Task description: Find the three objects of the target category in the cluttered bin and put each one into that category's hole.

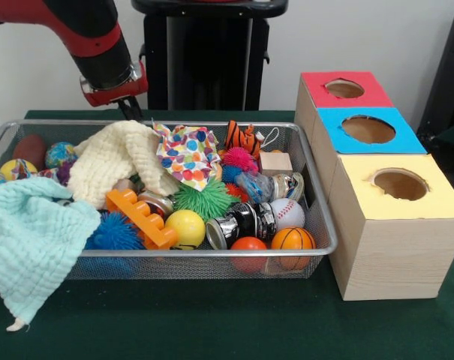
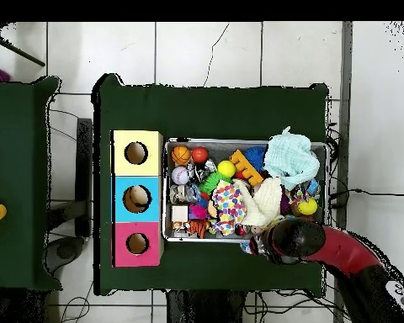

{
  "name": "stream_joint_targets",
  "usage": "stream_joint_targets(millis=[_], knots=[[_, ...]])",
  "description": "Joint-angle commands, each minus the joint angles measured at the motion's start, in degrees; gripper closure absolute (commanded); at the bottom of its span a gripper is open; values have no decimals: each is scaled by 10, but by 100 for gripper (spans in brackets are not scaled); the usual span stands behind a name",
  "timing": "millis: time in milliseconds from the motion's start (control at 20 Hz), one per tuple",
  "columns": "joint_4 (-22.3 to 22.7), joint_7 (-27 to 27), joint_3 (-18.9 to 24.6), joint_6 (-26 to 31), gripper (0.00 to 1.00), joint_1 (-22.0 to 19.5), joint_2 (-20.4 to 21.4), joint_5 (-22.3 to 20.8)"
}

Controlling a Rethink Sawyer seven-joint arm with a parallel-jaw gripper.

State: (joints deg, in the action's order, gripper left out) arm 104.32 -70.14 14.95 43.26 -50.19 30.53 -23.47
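The cluttered bin (image 1: 321, 222), a shallow silver wire-mesh basket, stands left of three wooden boxes; it also shows in the overhead view (image 2: 239, 141). It holds a basketball (image 1: 293, 240), a baseball (image 1: 288, 212), an orange ball (image 1: 249, 244), a yellow ball (image 1: 184, 226), shiny cans (image 1: 242, 221), spiky balls, an orange plastic brick (image 1: 140, 217), a wooden cube (image 1: 275, 162) and a tiger toy (image 1: 244, 139). The boxes' tops, each with a round hole, are red (image 1: 362, 97), blue (image 1: 332, 136) and yellow (image 1: 437, 201). My gripper (image 1: 129, 109) hangs just behind the bin's far rim, above the cream cloth's edge; overhead it (image 2: 261, 245) is at the bin's robot-side rim.
A cream cloth (image 1: 114, 157), a polka-dot cloth (image 1: 187, 154) and a pale teal cloth (image 1: 31, 240) cover part of the clutter; the teal one hangs over the bin's front left rim. The green table (image 1: 211, 322) carries the bin and boxes. The black pedestal (image 1: 208, 56) stands behind.
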Motion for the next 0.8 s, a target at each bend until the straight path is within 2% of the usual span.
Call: stream_joint_targets(millis=[50, 400, 600, 800], knots=[[-107, 74, 85, -17, 100, -1, -22, -25], [-87, 86, 96, 39, 100, 1, 52, -31], [-89, 95, 96, 86, 100, 11, 93, -36], [-90, 94, 96, 102, 100, 15, 107, -41]])
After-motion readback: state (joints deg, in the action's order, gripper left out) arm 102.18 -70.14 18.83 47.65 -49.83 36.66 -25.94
